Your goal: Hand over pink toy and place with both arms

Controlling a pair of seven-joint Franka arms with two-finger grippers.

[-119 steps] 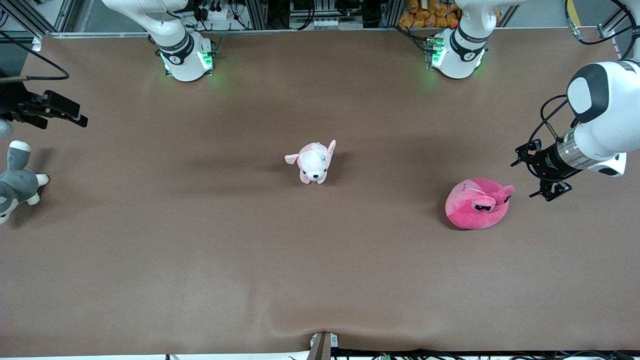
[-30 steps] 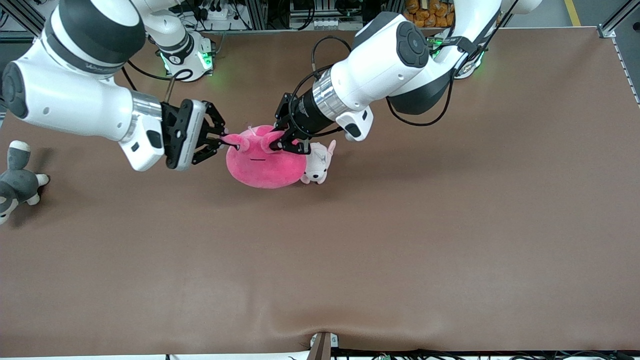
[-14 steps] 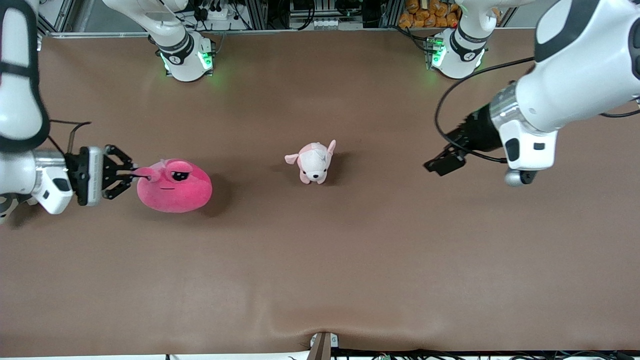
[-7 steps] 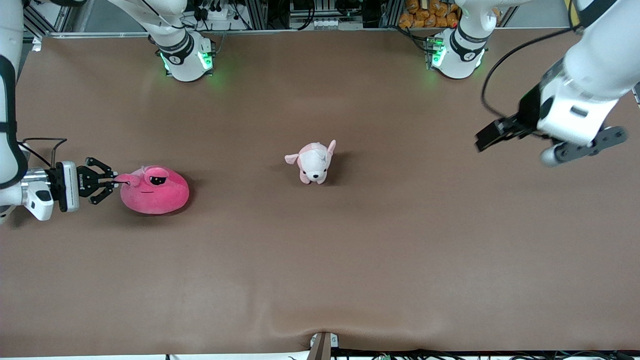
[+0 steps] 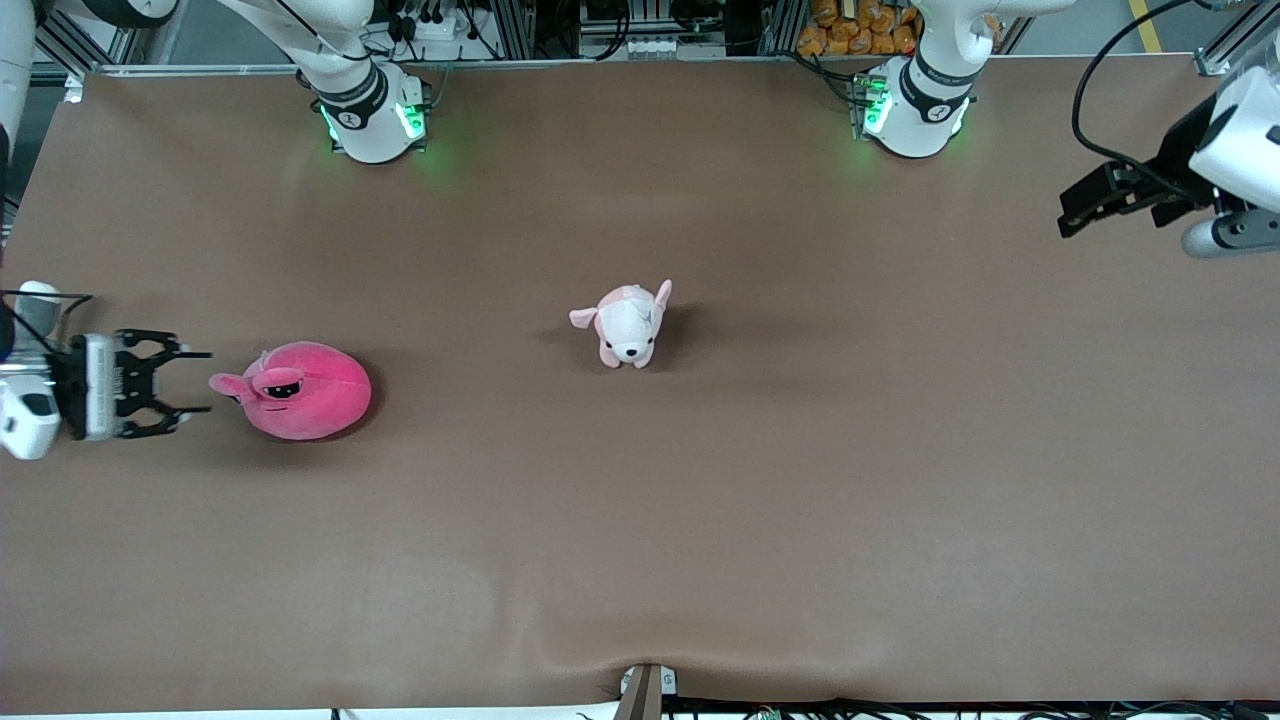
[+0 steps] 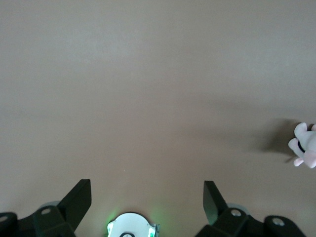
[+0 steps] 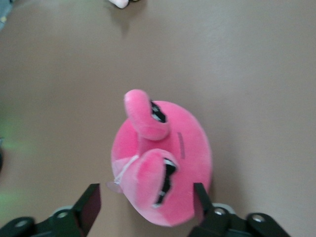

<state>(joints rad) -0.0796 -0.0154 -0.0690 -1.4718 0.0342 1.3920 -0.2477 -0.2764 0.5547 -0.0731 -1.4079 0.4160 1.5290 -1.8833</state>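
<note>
1. Backing the right end effector (image 5: 185, 382) straight away from the pink toy (image 5: 300, 390) is, I judge, the step; its fingers stand apart, just beside the toy's ear, which lies on the table (image 5: 640, 560) toward the right arm's end.
2. The left end effector (image 5: 1085, 208), fingers apart, waits over the left arm's end.
3. The small puppy (image 5: 628, 325) at mid-table and the grey toy (image 5: 38, 300) by the right wrist obstruct nothing.

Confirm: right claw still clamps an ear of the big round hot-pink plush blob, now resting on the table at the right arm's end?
Not quite. The right claw is open and clear of the big round hot-pink plush blob; front and right wrist views show a gap beside the ear. The blob does rest on the table at the right arm's end.
</note>
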